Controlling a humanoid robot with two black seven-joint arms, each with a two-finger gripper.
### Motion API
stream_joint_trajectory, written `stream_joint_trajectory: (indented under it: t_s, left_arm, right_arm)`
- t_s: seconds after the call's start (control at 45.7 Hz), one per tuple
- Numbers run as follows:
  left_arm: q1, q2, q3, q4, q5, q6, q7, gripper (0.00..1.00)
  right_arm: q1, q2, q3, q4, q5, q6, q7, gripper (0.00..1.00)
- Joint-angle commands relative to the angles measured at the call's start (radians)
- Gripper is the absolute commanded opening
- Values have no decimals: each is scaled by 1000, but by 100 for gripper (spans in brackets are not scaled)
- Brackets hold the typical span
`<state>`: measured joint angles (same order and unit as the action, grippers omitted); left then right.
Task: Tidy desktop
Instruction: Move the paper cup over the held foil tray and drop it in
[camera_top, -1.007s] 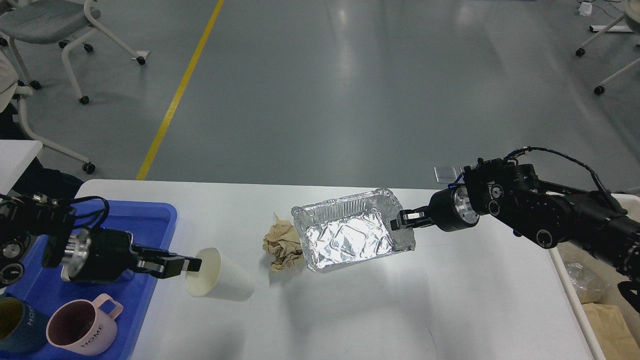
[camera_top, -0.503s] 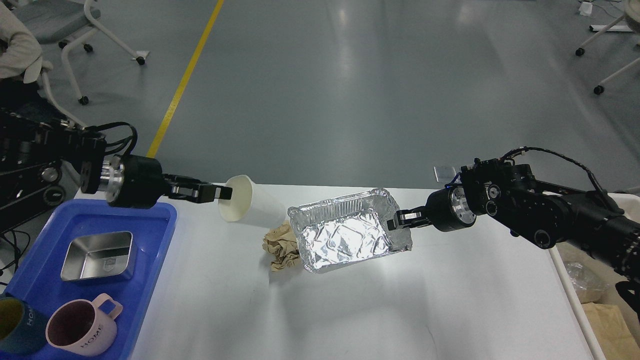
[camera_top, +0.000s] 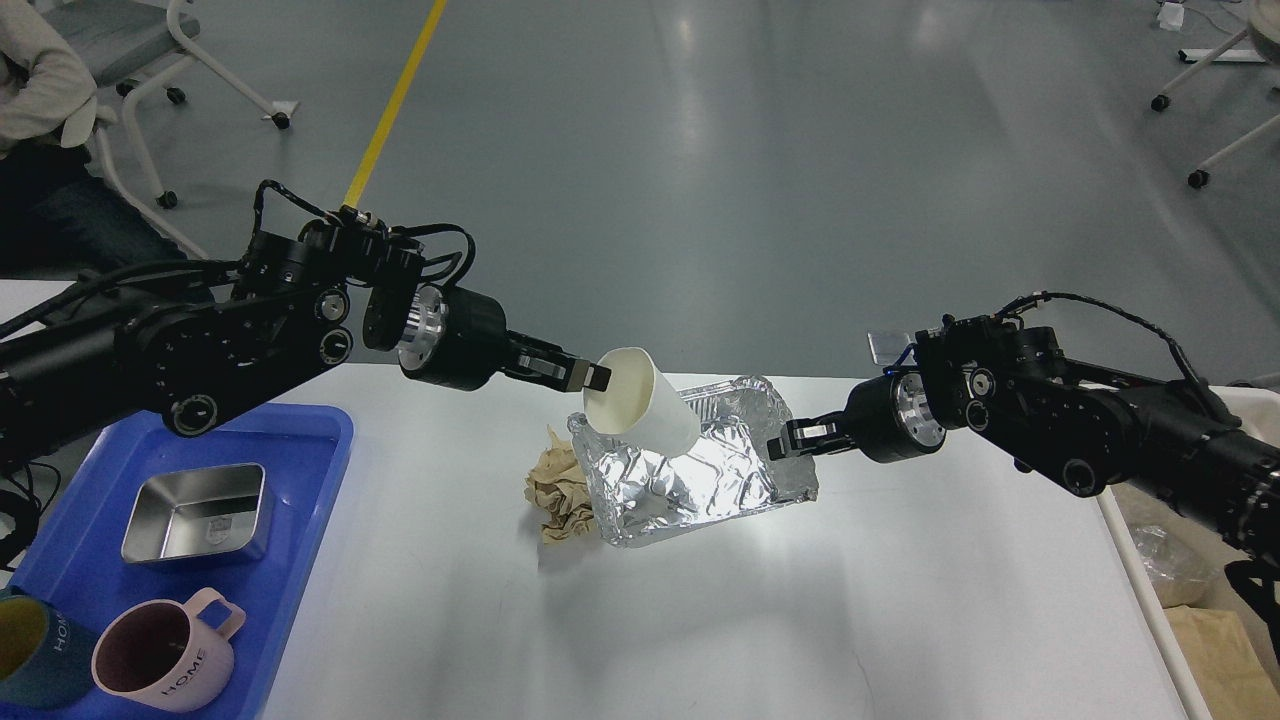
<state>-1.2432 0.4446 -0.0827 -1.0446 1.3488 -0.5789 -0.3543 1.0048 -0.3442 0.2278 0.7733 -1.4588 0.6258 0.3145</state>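
The white desktop (camera_top: 760, 620) fills the lower view. My left gripper (camera_top: 592, 377) is shut on the rim of a white paper cup (camera_top: 645, 410) and holds it tilted above the left part of a foil tray (camera_top: 715, 480). My right gripper (camera_top: 790, 443) is shut on the foil tray's right rim and holds the tray tilted up off the desktop. A crumpled brown paper ball (camera_top: 558, 488) lies on the desktop just left of the tray.
A blue plastic tray (camera_top: 290, 520) at the left holds a steel dish (camera_top: 195, 512), a pink mug (camera_top: 165, 650) and a dark mug (camera_top: 25, 650). A beige bin (camera_top: 1200, 600) with brown paper stands off the right edge. A seated person (camera_top: 45, 90) is at the far left.
My left arm has carried the paper cup up from beside the blue tray and rightward over the foil tray. The right gripper has kept its hold and shifted the tray slightly left.
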Motion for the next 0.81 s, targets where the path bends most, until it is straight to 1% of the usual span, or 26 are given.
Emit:
stream_joint_trajectory:
  t_s: [0.0, 0.219, 0.306, 0.372, 0.438, 0.482, 0.547, 0.569, 0.591, 0.613, 0.679, 0.788]
  left_arm:
    - [2, -67, 32, 54, 3, 7, 0, 0]
    - [2, -181, 44, 144, 7, 19, 3, 1]
    - [8, -222, 46, 175, 7, 39, 5, 2]
    - [13, -237, 47, 186, 7, 45, 9, 8]
    - [14, -241, 53, 201, 9, 57, 34, 11]
    - [14, -242, 61, 221, 4, 77, 51, 17]
    - [14, -251, 66, 245, -3, 108, 63, 40]
    - [14, -257, 67, 250, -4, 116, 64, 47]
    - [14, -265, 67, 255, -4, 120, 64, 50]
    - [16, -270, 67, 261, -4, 123, 64, 52]
    - [16, -283, 66, 275, -7, 136, 72, 54]
    - [25, -316, 61, 305, -19, 198, 90, 54]
  right_arm:
    - [0, 5, 2, 0, 0, 0, 0, 0]
    - [6, 4, 4, 6, 3, 0, 0, 0]
    - [6, 4, 5, 9, 3, 0, 0, 0]
    - [6, -2, 5, 18, 3, 0, 0, 0]
    - [5, -5, 5, 18, 3, 0, 0, 0]
    - [5, -6, 5, 18, 3, 2, 0, 0]
    - [5, -2, 7, 18, 3, 2, 0, 0]
    - [5, 1, 7, 18, 3, 2, 0, 0]
    - [5, 2, 7, 18, 3, 0, 0, 0]
    - [5, 4, 7, 18, 3, 2, 0, 0]
    - [5, 5, 7, 18, 3, 2, 0, 0]
    - [0, 7, 7, 18, 3, 2, 0, 0]
